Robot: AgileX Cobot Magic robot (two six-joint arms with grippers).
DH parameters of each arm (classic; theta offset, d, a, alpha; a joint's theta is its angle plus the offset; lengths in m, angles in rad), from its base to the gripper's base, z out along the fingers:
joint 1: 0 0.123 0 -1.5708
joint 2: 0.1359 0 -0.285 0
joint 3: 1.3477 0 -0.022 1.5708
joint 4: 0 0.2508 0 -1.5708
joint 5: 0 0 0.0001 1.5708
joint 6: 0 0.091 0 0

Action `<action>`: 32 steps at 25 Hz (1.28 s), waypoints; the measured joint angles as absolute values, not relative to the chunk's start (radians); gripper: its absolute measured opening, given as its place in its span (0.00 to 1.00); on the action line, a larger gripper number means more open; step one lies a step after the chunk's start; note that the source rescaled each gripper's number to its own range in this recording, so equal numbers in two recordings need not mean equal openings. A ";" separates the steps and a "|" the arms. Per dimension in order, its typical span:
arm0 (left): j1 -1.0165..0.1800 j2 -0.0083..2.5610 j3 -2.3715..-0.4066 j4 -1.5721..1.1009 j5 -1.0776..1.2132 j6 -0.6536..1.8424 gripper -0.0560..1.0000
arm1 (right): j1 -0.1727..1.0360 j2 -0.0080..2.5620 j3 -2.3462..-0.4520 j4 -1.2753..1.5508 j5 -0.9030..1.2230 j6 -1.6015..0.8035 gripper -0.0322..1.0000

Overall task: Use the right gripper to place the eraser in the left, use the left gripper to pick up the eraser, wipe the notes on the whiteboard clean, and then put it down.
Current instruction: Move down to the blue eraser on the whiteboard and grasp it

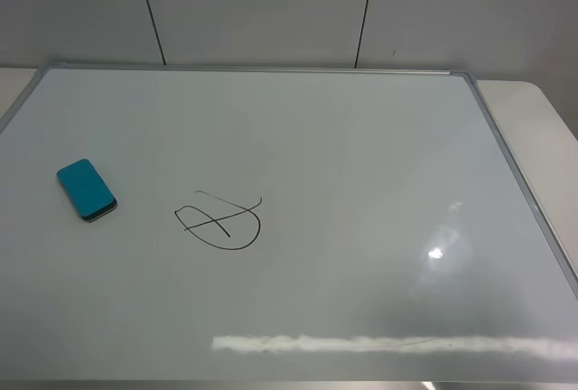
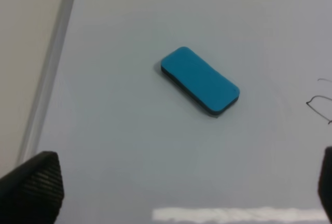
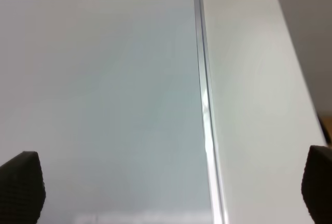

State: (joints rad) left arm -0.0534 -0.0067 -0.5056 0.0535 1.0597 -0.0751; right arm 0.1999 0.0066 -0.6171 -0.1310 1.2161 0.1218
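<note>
Lying flat on the whiteboard, high view: one teal eraser, dark felt base down, set at a slant near the board's left edge. To its right and apart from it are the notes, a black marker oval crossed by a few curved strokes. The board is glossy, edged by a thin silver frame, with a streak of glare along the near side. A pale counter shows past the right edge.

Left wrist view: left gripper above the board, jaws spread wide, one ribbed black tip at each lower corner of the picture, nothing held. The eraser lies ahead of the jaws, untouched, on bare board. A fragment of the notes sits at the picture's edge.

Right wrist view: right gripper, jaws likewise wide apart and empty, poised over the frame strip, with board on one side of it and counter on the other.
</note>
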 joint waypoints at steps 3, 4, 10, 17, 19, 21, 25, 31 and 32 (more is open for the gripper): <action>-0.053 -0.007 -0.506 0.054 1.060 -0.075 1.00 | 0.087 -0.002 -0.551 0.034 1.206 0.007 1.00; -0.053 -0.007 -0.506 0.054 1.060 -0.075 1.00 | 0.068 -0.002 -0.549 0.055 1.198 -0.044 1.00; -0.053 -0.007 -0.506 0.054 1.060 -0.075 1.00 | -0.002 -0.002 -0.539 0.029 1.160 -0.153 1.00; -0.053 -0.007 -0.506 0.054 1.060 -0.075 1.00 | -0.036 -0.002 -0.505 -0.063 1.075 -0.066 1.00; -0.053 -0.007 -0.506 0.054 1.060 -0.075 1.00 | -0.036 -0.002 -0.505 -0.070 1.071 -0.052 1.00; -0.053 -0.007 -0.506 0.054 1.060 -0.075 1.00 | -0.036 -0.002 -0.505 -0.070 1.066 -0.047 1.00; -0.053 -0.007 -0.506 0.054 1.060 -0.075 1.00 | -0.028 -0.002 -0.504 -0.073 1.064 -0.047 1.00; -0.053 -0.007 -0.506 0.054 1.060 -0.074 1.00 | 0.034 -0.002 -0.502 -0.096 1.060 -0.018 1.00; -0.053 -0.007 -0.506 0.054 1.060 -0.074 1.00 | 0.038 -0.002 -0.502 -0.097 1.059 -0.016 1.00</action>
